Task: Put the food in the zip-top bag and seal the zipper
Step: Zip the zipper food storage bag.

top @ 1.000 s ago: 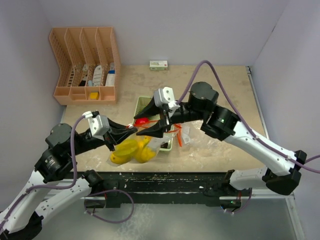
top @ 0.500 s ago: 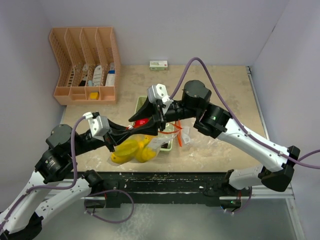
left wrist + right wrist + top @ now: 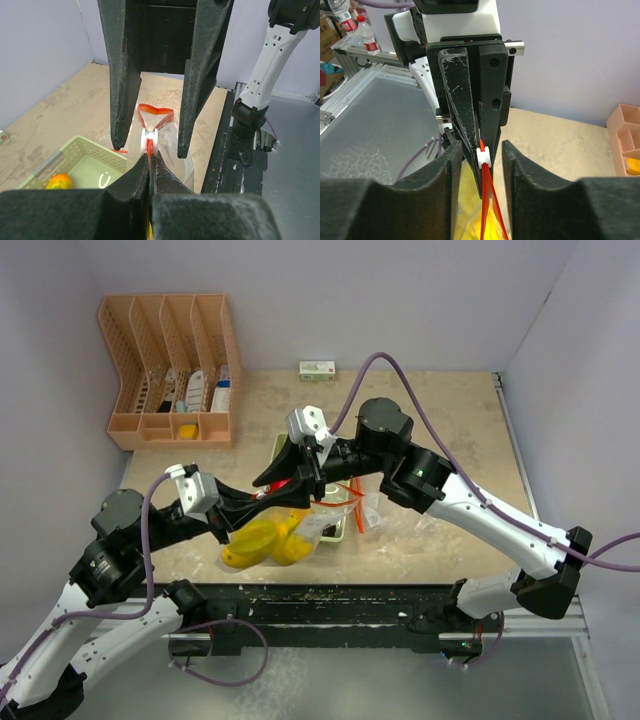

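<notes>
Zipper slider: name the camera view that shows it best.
Left wrist: the white zipper slider sits centred, unobstructed, on the orange zipper. Right wrist shows it smaller, between the fingers; in the top view it cannot be made out.

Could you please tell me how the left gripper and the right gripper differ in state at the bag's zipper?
The left gripper is shut, pinching the orange-red zipper; the right gripper is open. The left gripper touches the strip, while the right gripper's jaws stand apart on either side of the white slider. Both meet, facing each other, at the mouth of the zip-top bag.
</notes>
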Robot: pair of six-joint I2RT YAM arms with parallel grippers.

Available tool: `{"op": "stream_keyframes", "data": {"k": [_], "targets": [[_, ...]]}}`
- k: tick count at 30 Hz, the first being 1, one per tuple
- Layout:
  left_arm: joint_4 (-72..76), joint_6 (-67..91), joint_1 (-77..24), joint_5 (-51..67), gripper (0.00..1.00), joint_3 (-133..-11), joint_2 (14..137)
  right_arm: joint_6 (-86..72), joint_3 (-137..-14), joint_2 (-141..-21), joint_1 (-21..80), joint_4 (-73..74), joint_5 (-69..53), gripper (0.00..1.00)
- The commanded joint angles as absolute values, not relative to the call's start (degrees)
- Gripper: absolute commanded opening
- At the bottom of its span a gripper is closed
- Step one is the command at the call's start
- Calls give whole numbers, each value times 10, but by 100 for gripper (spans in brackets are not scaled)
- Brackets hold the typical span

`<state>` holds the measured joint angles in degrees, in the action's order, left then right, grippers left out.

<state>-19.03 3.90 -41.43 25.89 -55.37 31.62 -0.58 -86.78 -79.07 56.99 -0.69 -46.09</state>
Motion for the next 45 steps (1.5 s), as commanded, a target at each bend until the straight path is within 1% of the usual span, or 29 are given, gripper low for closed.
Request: {"op": "stream_keyframes", "data": {"k": [1,6,7,8,10,12,16,19,21,25,30,33,45], "targets": [[-162,45,-416,259,0,-555,310,-10,-891,-783,571,-31,-476,35],[-162,46,-416,256,0,-556,307,-5,-889,-782,571,-24,-479,24],[-161,46,-416,256,0,-556,306,-4,-889,-782,571,-22,-476,23],[-161,46,-416,255,0,-556,305,-2,-889,-782,571,-20,-473,25],[-160,46,-416,256,0,-556,304,-2,-886,-781,571,-19,-463,34],[-162,46,-416,255,0,-558,303,-2,-884,-779,571,-21,-460,38],[-163,46,-417,255,0,-558,304,-3,-885,-780,571,-22,-461,39],[-162,46,-416,256,0,-558,304,-3,-885,-782,571,-21,-460,36],[-162,45,-416,256,0,-558,303,-4,-886,-784,571,-20,-458,31],[-164,46,-416,256,0,-558,303,-6,-890,-788,571,-20,-457,17],[-162,46,-416,253,0,-560,298,2,-893,-789,571,-6,-441,6],[-168,45,-416,245,0,-570,293,14,-891,-784,571,10,-427,4],[-203,34,-417,204,0,-601,266,36,-855,-767,550,52,-410,4]]}}
